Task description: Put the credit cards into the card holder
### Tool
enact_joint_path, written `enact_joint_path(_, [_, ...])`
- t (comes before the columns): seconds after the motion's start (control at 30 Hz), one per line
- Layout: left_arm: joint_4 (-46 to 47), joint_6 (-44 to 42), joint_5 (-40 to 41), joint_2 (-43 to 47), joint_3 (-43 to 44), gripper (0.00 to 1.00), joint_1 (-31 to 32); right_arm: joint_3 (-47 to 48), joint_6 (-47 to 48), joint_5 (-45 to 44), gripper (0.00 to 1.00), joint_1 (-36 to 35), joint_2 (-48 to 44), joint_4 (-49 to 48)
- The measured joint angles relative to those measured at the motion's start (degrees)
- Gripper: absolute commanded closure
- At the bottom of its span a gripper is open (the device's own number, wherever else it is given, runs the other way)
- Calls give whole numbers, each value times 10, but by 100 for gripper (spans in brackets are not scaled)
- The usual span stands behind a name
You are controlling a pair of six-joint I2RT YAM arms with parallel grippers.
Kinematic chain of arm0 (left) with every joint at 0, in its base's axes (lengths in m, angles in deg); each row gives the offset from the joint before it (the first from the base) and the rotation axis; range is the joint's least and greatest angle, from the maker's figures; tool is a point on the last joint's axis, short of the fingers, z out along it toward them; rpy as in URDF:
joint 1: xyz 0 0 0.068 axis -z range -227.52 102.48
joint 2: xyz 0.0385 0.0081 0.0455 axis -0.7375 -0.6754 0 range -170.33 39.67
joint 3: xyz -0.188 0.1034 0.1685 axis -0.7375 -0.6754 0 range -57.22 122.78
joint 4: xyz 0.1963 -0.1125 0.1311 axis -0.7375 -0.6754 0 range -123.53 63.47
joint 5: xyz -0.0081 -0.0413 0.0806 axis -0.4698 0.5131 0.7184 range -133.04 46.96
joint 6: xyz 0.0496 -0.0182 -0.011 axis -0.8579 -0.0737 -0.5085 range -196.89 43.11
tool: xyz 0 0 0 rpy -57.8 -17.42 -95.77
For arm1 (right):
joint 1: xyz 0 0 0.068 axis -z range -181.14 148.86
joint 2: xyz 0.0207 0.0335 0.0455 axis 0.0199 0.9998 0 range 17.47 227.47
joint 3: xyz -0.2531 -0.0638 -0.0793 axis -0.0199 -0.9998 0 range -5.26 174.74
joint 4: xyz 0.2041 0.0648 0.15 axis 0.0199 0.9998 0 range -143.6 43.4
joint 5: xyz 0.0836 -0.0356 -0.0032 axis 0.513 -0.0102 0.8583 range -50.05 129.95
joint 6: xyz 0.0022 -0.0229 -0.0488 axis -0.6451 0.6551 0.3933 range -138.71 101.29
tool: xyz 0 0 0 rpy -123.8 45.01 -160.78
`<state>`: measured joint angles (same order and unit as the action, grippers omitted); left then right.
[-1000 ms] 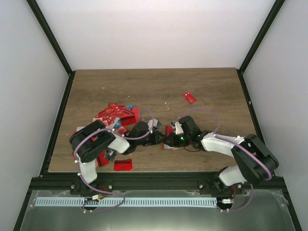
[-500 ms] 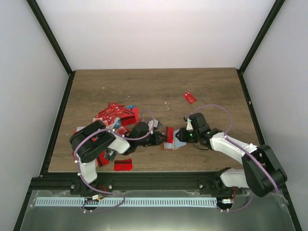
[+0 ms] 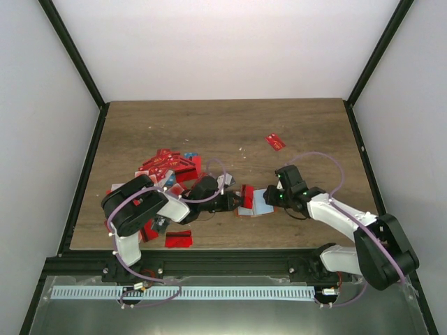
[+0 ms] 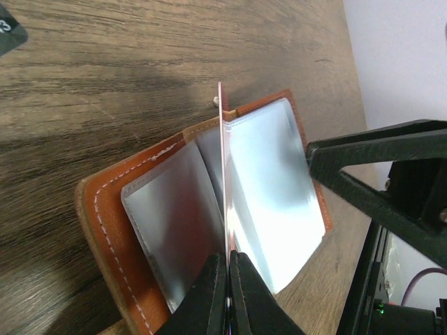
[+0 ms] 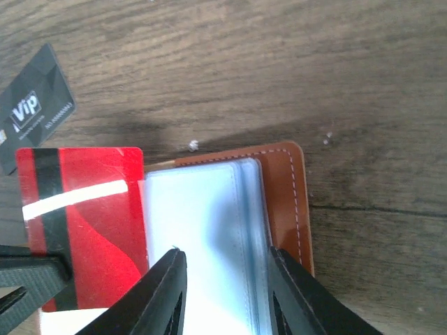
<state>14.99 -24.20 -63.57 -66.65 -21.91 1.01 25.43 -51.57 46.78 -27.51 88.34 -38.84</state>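
Card holder (image 5: 283, 188) bared: right tool (image 5: 227, 257) retreated, left tool (image 4: 228, 257) pinches card (image 5: 84, 216).

Orange-brown, white-stitched card holder (image 5: 288, 188); red credit card (image 5: 84, 230), black and white stripes; black VIP card (image 5: 35, 112)

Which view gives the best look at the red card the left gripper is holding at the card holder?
Right wrist: the red card faces the lens, black and white stripes visible. Left wrist sees only its thin edge, pinched in the left gripper above the open card holder. Top external shows a small red sliver.
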Motion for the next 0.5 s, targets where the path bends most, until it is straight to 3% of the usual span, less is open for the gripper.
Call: enact_joint_path(0.5, [-73, 12, -5, 27, 15, 96, 5, -64, -33, 19, 74, 3, 0, -60])
